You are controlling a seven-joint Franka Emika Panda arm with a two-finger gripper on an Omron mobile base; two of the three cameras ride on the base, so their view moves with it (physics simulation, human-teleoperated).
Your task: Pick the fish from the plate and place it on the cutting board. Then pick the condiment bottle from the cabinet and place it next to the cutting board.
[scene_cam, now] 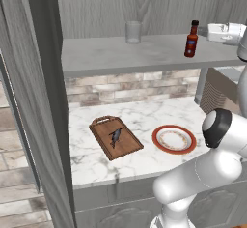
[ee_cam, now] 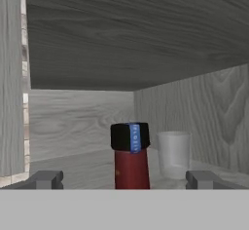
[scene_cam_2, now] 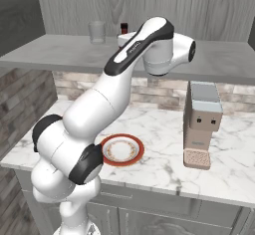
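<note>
Now we are lining up our wide-open hand (ee_cam: pixel 124 179) on the condiment bottle (scene_cam: pixel 191 39) standing on the cabinet (scene_cam: pixel 144 53) shelf, and pushing in off-centre is risking a finger tipping it toward the clear glass (ee_cam: pixel 173 152) just beside it.

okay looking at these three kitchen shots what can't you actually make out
- Cutting board and fish: hidden behind the arm in the right base view.
- Condiment bottle: its base is cut off by the hand view's bottom edge; in the right base view the arm covers all but its cap.
- Gripper: partly past the left base view's right edge.
</note>
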